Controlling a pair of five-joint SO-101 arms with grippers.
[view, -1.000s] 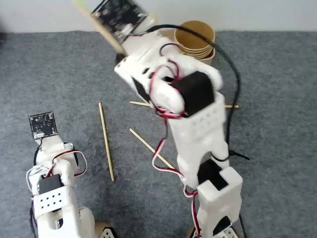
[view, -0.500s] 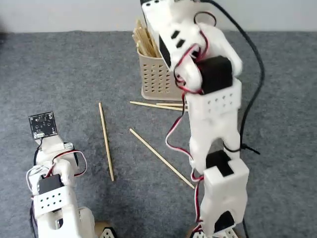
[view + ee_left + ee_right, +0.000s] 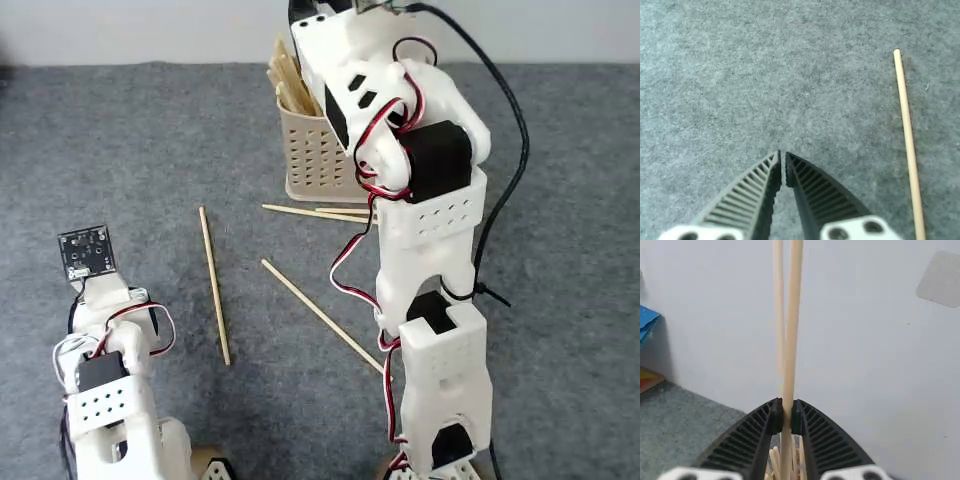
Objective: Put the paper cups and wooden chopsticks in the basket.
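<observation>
1. Judging by the pose, the step in hand is dropping a stick into the basket. The right jaws pinch a held chopstick (image 3: 791,315) upright, most of its length rising above them. A second stick (image 3: 777,315) runs close alongside, and it is unclear whether that one is gripped too.
2. The basket (image 3: 315,150) stands directly beneath the right jaws. The stored chopsticks (image 3: 290,80) are already bunched inside it.
3. The next move probably calls for spreading the right jaws so the stick slides down among the others without catching the rim.
4. The left jaws are pressed together on nothing, low over the bench (image 3: 120,150). A loose chopstick (image 3: 907,140) lies off to their side, apart from them.
5. The sticks are pale, smooth, round wood, thin and straight. The basket is beige plastic with perforated walls. The bench has a grey, felt-like nap that should keep the other loose sticks (image 3: 325,318) from rolling.
</observation>
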